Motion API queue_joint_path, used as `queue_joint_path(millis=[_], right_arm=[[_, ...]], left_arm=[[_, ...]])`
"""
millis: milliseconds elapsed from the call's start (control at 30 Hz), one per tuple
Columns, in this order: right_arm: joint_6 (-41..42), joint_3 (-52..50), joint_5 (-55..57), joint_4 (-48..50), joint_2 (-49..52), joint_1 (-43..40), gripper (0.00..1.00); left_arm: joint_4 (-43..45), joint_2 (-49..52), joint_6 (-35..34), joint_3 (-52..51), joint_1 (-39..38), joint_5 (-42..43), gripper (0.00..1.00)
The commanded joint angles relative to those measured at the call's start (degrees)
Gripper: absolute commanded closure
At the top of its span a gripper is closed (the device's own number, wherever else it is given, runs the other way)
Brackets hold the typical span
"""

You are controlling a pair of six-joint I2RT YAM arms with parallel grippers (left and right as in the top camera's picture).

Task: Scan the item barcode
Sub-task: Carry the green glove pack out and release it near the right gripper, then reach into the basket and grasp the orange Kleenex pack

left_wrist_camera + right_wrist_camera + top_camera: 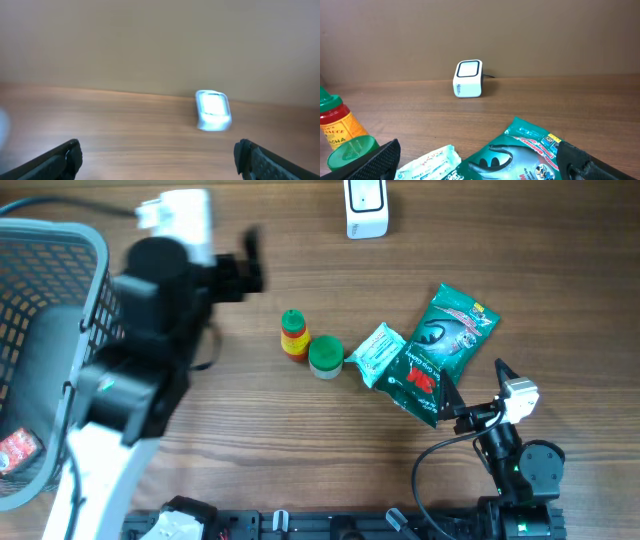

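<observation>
Wood-grain table (250, 430); white scanner (468, 78) before plain beige wall (545, 35)

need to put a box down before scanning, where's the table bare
Free: the wood between the white box scanner and the red-and-yellow bottle, and the near strip in front of the green-lidded jar. Crowded: the row from that bottle through the pale green tissue pack to the dark green foil pouch.

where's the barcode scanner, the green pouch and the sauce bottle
barcode scanner (468, 80) right wrist view, on the front of its white body
green pouch (453, 332) overhead view, on the middle of its printed front
sauce bottle (294, 338) overhead view, on its red and yellow body below the green cap
</observation>
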Motion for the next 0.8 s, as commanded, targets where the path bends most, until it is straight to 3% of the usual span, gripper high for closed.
queue_joint_path(millis=[0,67,233,500,600,767], right_arm=[[-0.7,0.0,0.3,0.2,-0.2,0.3,0.0],[-0.7,0.0,0.3,0.2,-0.2,0.3,0.0],[-0.7,0.0,0.3,0.2,-0.2,0.3,0.0],[-0.7,0.0,0.3,0.2,-0.2,0.3,0.0],[-0.7,0.0,0.3,0.2,-0.2,0.3,0.0],[-0.7,0.0,0.3,0.2,-0.2,0.3,0.0]], left_arm=[[-4.0,-3.4,0.1,0.0,9.1,-11.2,0.0],[-6.2,-3.5,-3.5,0.0,15.1,-12.4,0.0],[-15.5,-1.5,-23.1,0.0,36.2,-12.2,0.0],[-22.9,11.0,-23.8,0.0,54.9,-12.5,0.0],[-26.8,16.8,-23.8,0.0,58.6,-15.1,0.08],[-31.1,26.6,-23.8,0.0,60.5,-24.8,0.08]])
